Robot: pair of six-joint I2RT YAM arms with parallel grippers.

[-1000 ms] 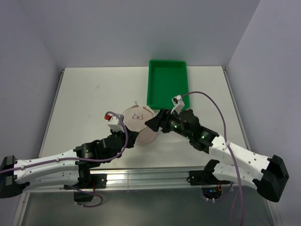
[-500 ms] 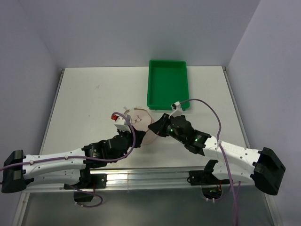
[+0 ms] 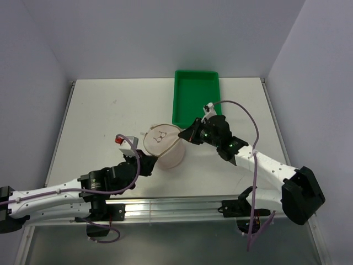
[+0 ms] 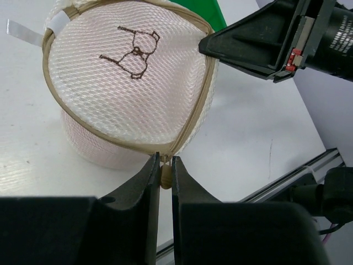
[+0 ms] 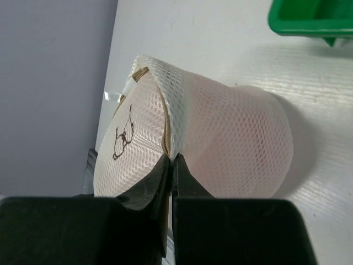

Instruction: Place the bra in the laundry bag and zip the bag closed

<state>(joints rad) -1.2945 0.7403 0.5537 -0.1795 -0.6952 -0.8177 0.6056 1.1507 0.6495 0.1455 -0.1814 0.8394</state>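
The laundry bag [image 3: 164,148] looks soft and floppy. The left gripper [image 4: 165,163] pinches the zip tab [image 4: 165,176]; the right gripper [image 5: 171,161] pinches its edge [image 5: 165,135].

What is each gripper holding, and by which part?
The left gripper pinches the laundry bag's zipper pull; the right gripper pinches its mesh at the rim.

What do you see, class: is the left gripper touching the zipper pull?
Touching. The left wrist view shows the left gripper pinching the tan zipper pull between its fingers.
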